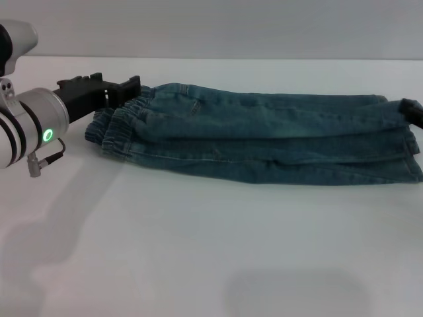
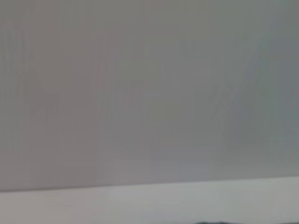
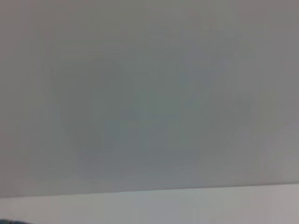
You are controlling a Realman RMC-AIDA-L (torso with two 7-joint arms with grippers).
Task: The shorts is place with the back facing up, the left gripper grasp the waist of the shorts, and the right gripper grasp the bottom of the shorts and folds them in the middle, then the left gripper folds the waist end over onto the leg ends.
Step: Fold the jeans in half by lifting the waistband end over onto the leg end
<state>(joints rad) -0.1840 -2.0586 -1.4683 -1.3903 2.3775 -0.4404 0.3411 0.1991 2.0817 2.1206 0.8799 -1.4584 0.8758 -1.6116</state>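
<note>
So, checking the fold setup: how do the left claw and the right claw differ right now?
The left claw shows plainly with its arm at the gathered waist of the shorts; the right claw shows only as a dark tip at the frame's edge, by the leg ends. Both are black and hover near the denim at opposite ends.

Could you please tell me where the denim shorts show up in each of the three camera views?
Head view: the shorts lie across the white table, waist by the left end effector.
Left wrist view: only a dark sliver at the picture's edge; I cannot tell what it is.
Right wrist view: likewise.
Shared landmark: the white table.
</note>
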